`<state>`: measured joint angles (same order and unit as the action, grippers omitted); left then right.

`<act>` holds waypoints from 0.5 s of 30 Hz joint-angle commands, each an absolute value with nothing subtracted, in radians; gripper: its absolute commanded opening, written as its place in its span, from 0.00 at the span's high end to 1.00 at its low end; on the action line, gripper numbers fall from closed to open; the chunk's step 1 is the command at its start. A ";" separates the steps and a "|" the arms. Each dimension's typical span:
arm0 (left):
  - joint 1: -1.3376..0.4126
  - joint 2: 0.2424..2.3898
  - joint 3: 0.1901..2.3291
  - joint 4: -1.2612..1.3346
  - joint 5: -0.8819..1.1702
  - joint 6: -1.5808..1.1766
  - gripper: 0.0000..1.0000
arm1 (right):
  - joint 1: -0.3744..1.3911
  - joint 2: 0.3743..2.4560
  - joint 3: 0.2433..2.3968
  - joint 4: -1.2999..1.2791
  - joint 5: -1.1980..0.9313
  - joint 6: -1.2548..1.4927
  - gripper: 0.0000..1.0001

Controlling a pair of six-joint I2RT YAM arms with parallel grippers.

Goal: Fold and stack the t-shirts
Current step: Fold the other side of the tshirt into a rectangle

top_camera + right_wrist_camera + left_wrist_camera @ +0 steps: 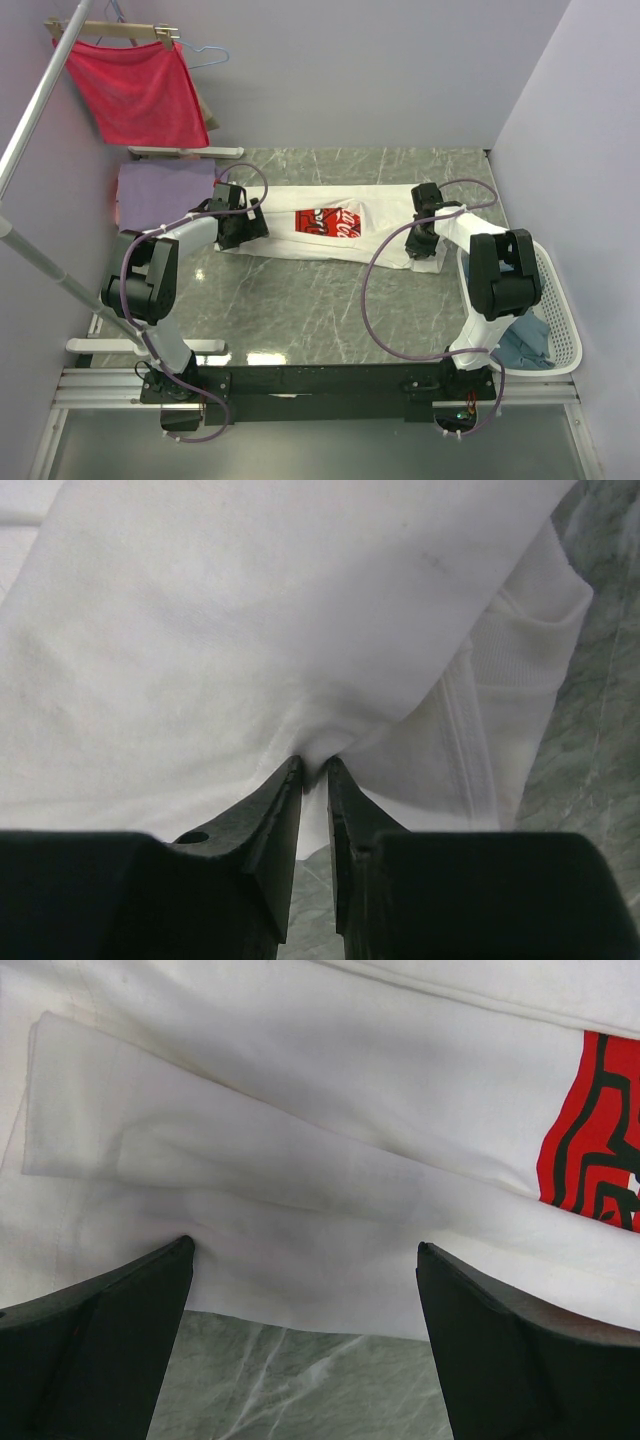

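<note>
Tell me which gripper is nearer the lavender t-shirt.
Left. The left gripper is open just beside the lavender t-shirt; the right gripper pinches the white t-shirt on the opposite side.

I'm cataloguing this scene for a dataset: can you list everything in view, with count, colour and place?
white t-shirt: one, white with red print, spread across the table's middle
lavender t-shirt: one, lavender, table's far left
grey-blue t-shirt: one, grey-blue, inside the basket
basket: one, white, right of the right arm
red cloth: one, red, hanging at far left
table: one, grey-green marble
left gripper: one, black, open at the white t-shirt's edge
right gripper: one, black, pinching the white t-shirt
</note>
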<state>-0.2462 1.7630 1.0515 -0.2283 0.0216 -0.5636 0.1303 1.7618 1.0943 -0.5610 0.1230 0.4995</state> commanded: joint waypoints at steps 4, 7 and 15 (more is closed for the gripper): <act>-0.252 1.782 1.063 -0.232 0.026 -0.557 0.01 | 0.126 1.766 1.149 -0.557 0.149 0.479 0.75; -0.252 1.784 1.063 -0.230 0.031 -0.558 0.01 | 0.127 1.773 1.164 -0.560 0.156 0.479 0.70; -0.252 1.786 1.062 -0.233 0.025 -0.554 0.01 | 0.127 1.795 1.196 -0.568 0.155 0.469 0.75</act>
<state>-0.2462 1.7630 1.0515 -0.2283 0.0216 -0.5629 0.1303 1.7760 1.1538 -0.5640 0.1333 0.4793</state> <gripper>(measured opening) 0.995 0.275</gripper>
